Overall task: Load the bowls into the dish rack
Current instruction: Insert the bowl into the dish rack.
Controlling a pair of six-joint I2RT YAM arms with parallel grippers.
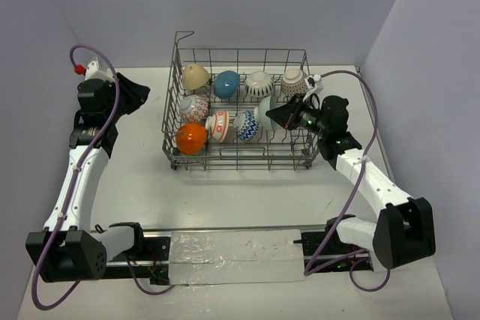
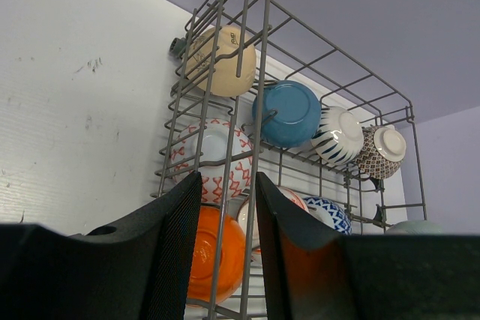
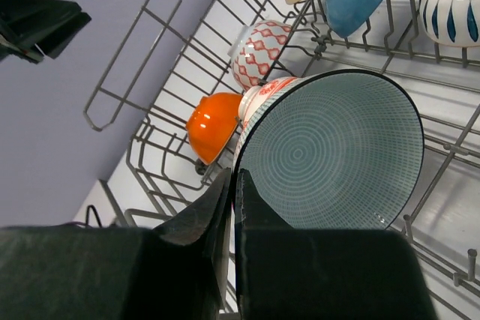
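White counter [image 1: 247, 200] with both arm bases along the bottom edge of the top view. Left pincer [image 1: 140, 89] sits centre-left, outside the large grey wire dish rack [image 1: 232, 154], jaws apart and holding nothing; its wrist view looks through the rack's side wall. Right pincer [image 3: 234, 185] is clamped on the rim of a pale green round ceramic bowl with fine rings inside [image 3: 330, 155], which stands on edge inside the rack at the right end of the near row. Going left along that row: blue-white patterned bowl [image 1: 246, 127], white bowl with red pattern [image 1: 220, 127], plain orange bowl [image 1: 191, 139]. A red-lattice bowl [image 1: 193, 108] is just behind the orange one. Far row, left to right: tan bowl [image 1: 195, 76], teal-blue bowl [image 1: 226, 84], white dark-striped bowl [image 1: 259, 84], brown-patterned bowl [image 1: 294, 80].
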